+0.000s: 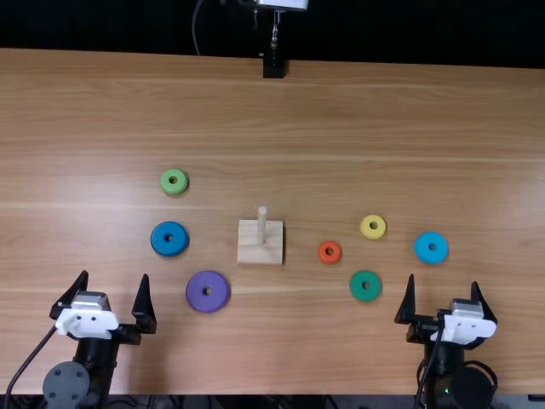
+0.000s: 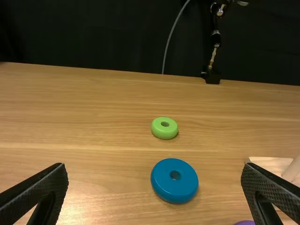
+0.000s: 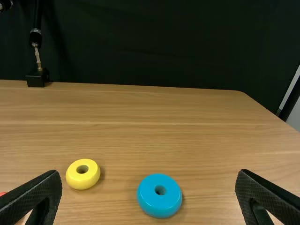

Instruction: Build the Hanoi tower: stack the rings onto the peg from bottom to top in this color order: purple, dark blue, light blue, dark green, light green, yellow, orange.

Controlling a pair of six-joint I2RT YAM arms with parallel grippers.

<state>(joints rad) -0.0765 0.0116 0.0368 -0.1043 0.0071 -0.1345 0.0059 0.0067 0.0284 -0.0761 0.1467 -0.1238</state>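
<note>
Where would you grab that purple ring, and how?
I'd pinch the purple ring by its outer rim, coming from above: it lies flat with its small hole facing up. The open left gripper, nearby, could probably straddle it, leaving the hole free for the peg.

There is room to pass between the dark blue ring (image 1: 170, 247) and the base (image 1: 249, 247), whose upright peg (image 1: 261, 223) blocks a low crossing.

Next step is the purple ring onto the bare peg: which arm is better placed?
Left, I'd say. The purple ring lies left of the peg, much nearer the left arm's open, empty fingers. The right arm would likely have to reach past the peg.
</note>
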